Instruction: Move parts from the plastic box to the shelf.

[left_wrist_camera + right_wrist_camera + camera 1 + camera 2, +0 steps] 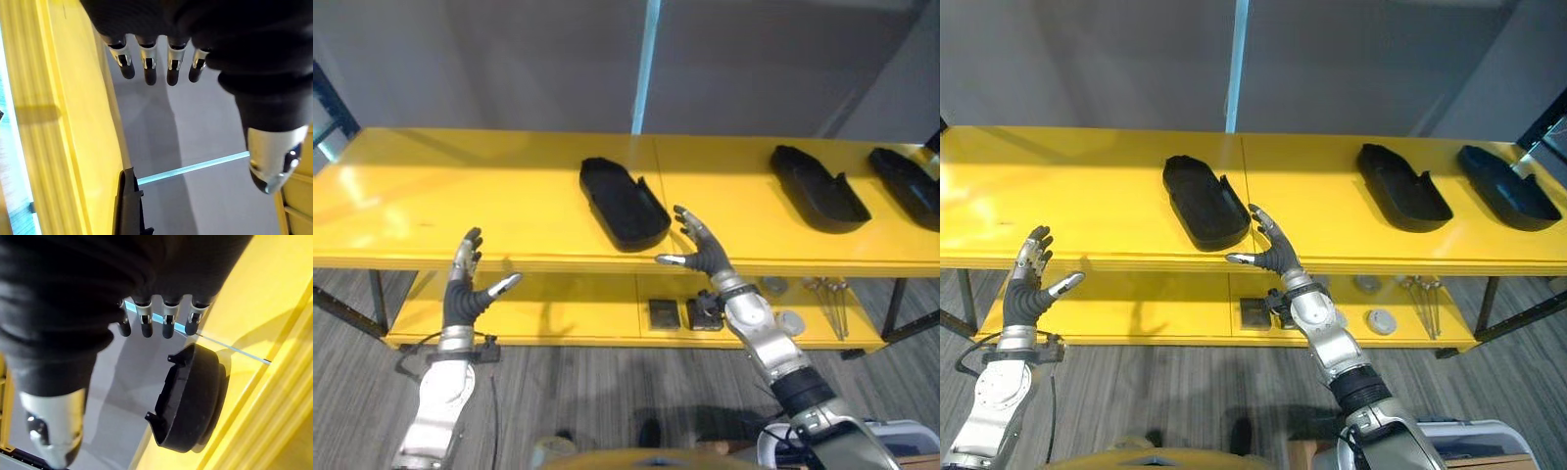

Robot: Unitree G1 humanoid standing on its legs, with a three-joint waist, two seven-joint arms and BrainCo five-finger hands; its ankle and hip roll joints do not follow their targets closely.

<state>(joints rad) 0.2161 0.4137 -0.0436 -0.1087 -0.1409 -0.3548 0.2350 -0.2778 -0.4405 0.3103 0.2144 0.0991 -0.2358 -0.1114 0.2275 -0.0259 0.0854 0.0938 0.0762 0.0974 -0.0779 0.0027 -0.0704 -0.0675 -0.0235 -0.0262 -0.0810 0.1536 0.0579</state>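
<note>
Three black parts lie on the yellow shelf point(460, 196); the nearest part point(623, 204) sits just beyond the empty, spread right hand point(702, 251). The left hand point(468, 284) is spread and empty too.

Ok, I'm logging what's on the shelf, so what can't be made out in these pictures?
- Rightmost black part: cut off by the left eye view's right edge.
- Small items on the lower shelf: too small to identify; the right hand and its arm cover some.
- Nearest black part: the left wrist view shows a sliver, the rest out of that view.
</note>
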